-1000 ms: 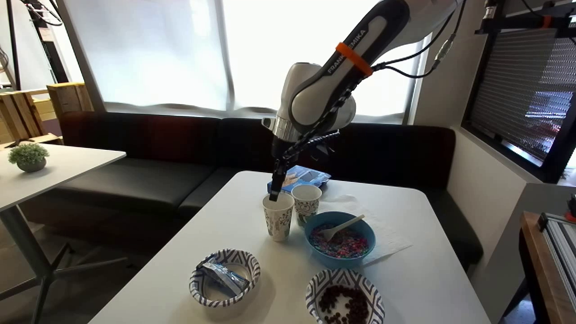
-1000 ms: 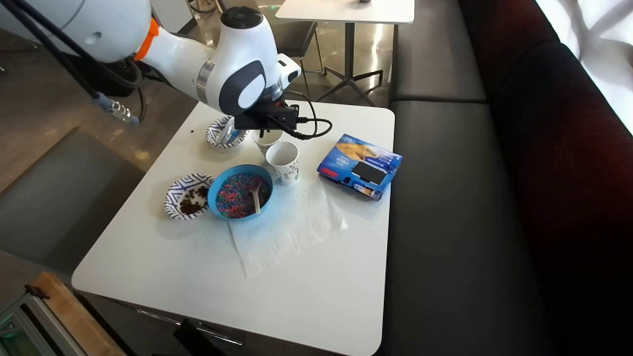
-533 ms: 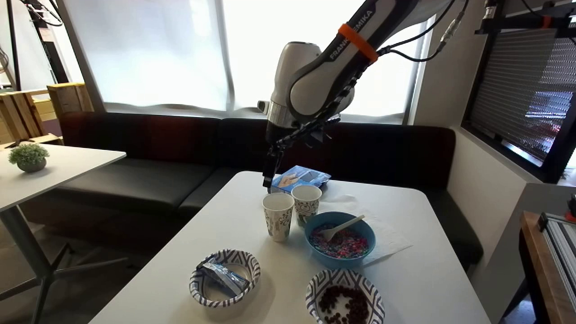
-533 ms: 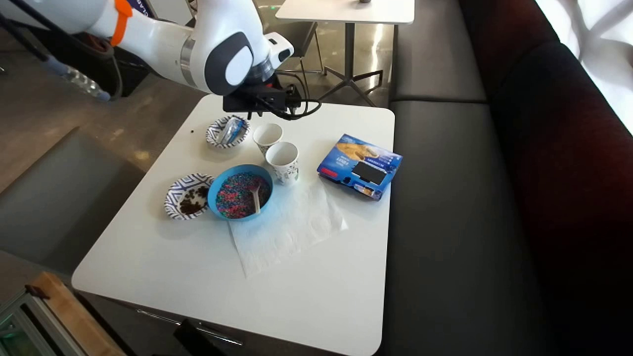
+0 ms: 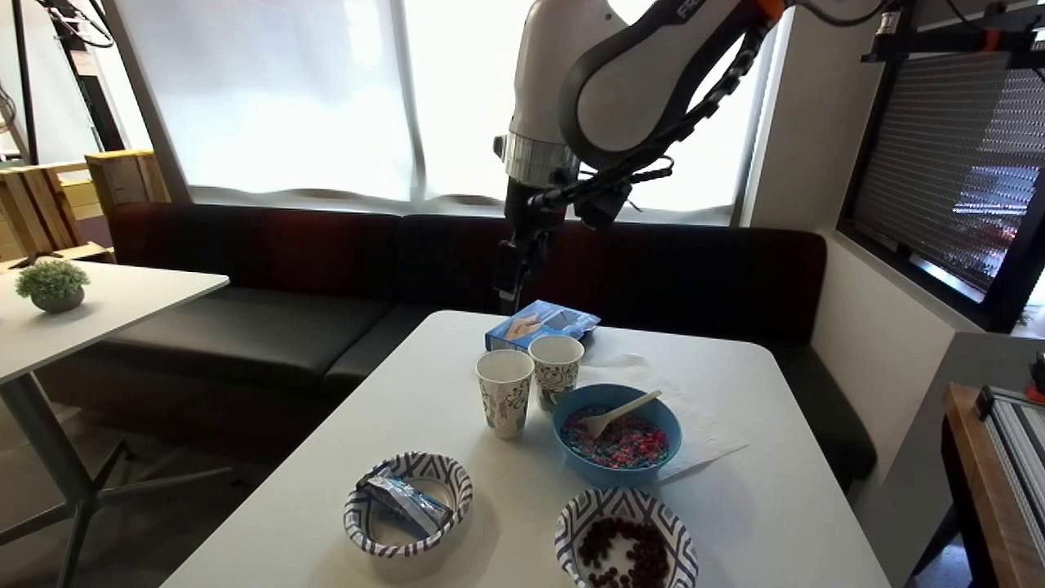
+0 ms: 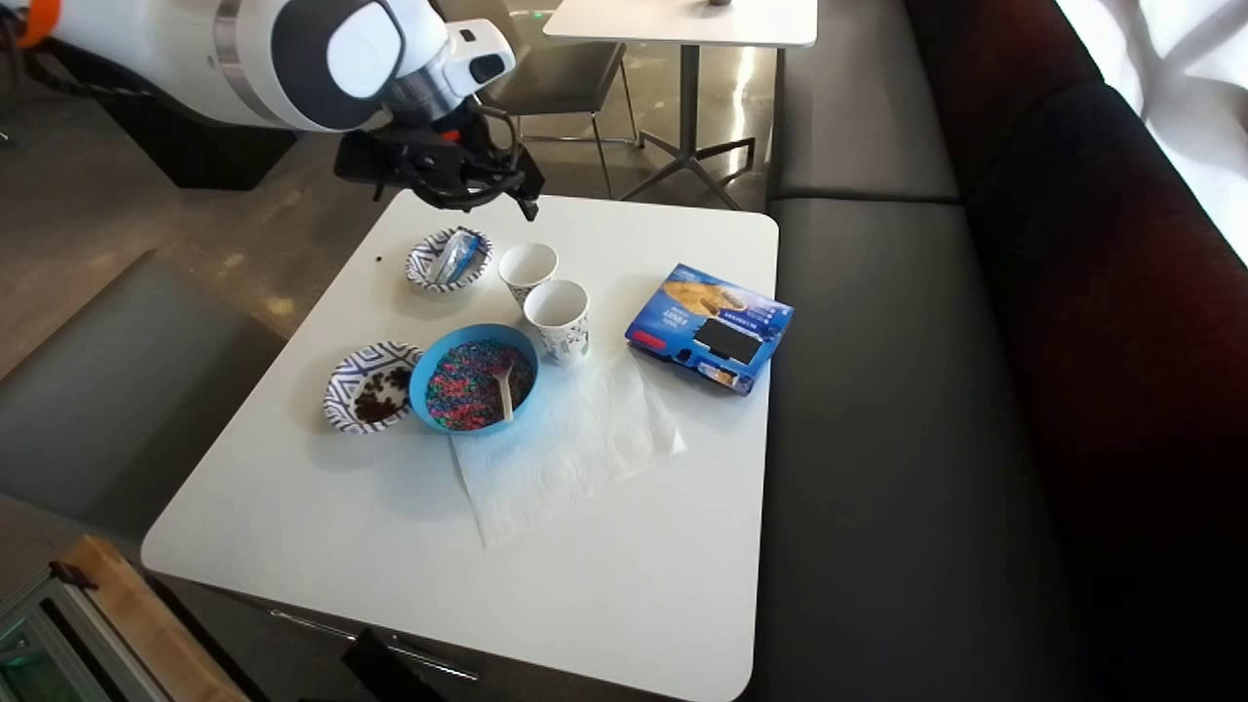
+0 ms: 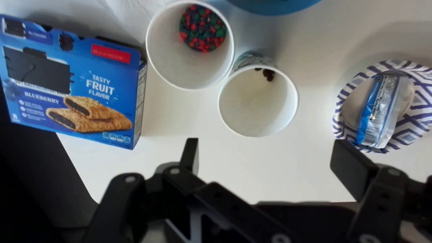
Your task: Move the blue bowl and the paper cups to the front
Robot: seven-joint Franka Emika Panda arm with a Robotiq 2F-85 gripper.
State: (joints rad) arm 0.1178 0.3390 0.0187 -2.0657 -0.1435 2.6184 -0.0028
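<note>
The light-blue bowl [image 5: 616, 477] holds coloured bits and a white spoon; it also shows in an exterior view [image 6: 421, 398] and at the top of the wrist view [image 7: 276, 8]. Two white paper cups with a printed pattern stand upright, close together, beside the bowl. One cup [image 5: 558, 364] holds coloured bits and shows in the wrist view [image 7: 187, 72]. The other cup [image 5: 505, 396] has a few dark balls in it, seen in the wrist view [image 7: 258, 113]. My gripper [image 7: 270, 158] is open and empty, above the table edge, apart from the cups. It shows in an exterior view [image 6: 453, 201].
A patterned bowl with a wrapped packet [image 5: 375, 539] and a patterned bowl with dark balls [image 5: 571, 523] stand near the cups and blue bowl. A blue box [image 6: 712, 327] lies near the bench side. A paper napkin [image 6: 585, 468] lies partly under the blue bowl.
My gripper has risen and drawn back from above the cups to above the table edge. The cups, bowls and box have not moved.
</note>
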